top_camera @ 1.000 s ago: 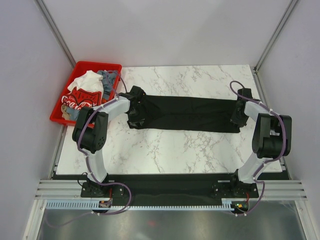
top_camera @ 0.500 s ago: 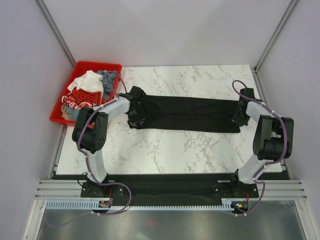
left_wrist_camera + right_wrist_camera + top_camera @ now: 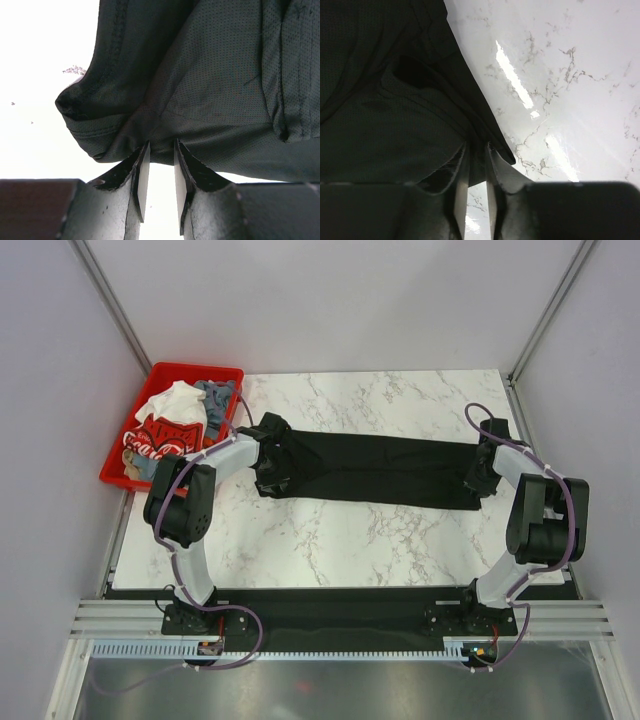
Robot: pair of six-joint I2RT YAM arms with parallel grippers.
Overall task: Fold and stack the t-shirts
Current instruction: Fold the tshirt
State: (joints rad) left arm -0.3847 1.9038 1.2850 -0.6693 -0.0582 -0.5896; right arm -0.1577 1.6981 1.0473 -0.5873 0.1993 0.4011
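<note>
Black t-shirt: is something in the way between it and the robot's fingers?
No, nothing visible is in the way. The left fingers are parted at the black t-shirt's left end, and the right fingers sit right at its right edge, cloth at their tips.

Seen from above, the light is bright and even over the marble tabletop (image 3: 330, 530), with only faint, soft shadows. The black t-shirt (image 3: 380, 470) is so dark that its folds barely register. In the left wrist view the tabletop near its left edge is blown out to plain white, though the cloth's mesh is sharp; in the right wrist view, streaks of overhead glare cross the marble near the right edge, and the cloth looks underexposed, perhaps slightly soft.
</note>
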